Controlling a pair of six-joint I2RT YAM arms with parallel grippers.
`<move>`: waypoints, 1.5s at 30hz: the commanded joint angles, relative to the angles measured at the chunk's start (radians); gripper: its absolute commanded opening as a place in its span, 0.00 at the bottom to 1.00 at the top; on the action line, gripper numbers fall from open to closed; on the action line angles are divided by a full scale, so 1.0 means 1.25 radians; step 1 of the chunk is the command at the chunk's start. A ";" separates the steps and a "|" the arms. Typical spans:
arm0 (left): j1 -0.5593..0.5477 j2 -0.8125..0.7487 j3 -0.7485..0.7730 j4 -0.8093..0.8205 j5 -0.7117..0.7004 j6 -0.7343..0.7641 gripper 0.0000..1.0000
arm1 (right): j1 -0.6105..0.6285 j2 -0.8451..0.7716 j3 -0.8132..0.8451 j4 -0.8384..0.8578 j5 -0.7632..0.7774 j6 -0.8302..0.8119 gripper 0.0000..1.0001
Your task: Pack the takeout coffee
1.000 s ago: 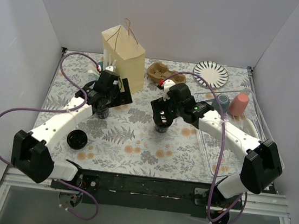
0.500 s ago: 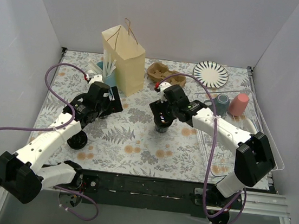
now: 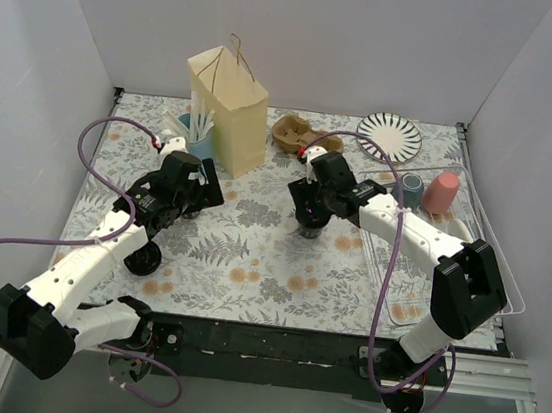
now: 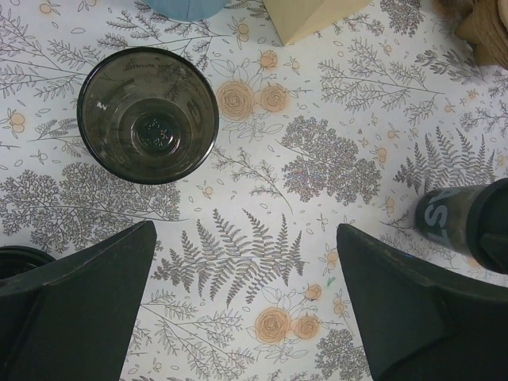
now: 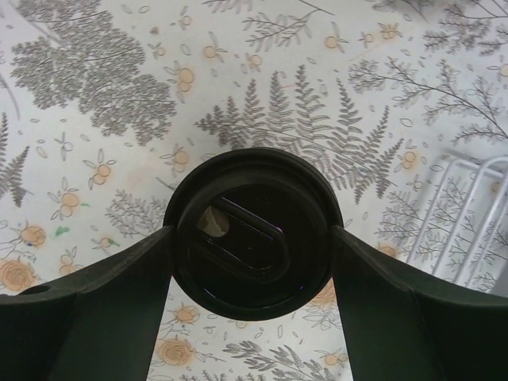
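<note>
Tablecloth [image 3: 249, 264], left end effector [image 4: 246, 238] spread, right end effector [image 5: 252, 234] tightening round coffee [image 5: 262, 182], grip unclear

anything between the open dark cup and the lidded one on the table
No, the stretch is bare: the left wrist view shows only floral tablecloth between the open cup and the lidded cup.

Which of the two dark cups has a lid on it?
The cup between the fingers of the right gripper; the other cup, by the left gripper, stands open.
</note>
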 commanded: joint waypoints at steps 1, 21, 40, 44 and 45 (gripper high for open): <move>-0.003 -0.023 0.003 -0.008 -0.035 0.009 0.98 | -0.047 0.008 0.034 0.005 0.010 -0.002 0.83; -0.002 0.030 0.117 -0.096 -0.117 -0.033 0.98 | -0.160 0.039 0.104 0.018 -0.028 0.015 0.99; -0.002 0.424 0.686 0.053 0.088 0.471 0.77 | -0.165 -0.221 0.090 -0.046 -0.148 0.011 0.98; -0.001 0.509 0.771 0.053 0.088 0.502 0.73 | -0.165 -0.248 0.086 -0.050 -0.181 0.012 0.98; -0.001 0.535 0.782 0.054 0.090 0.505 0.72 | -0.165 -0.250 0.088 -0.052 -0.184 0.011 0.98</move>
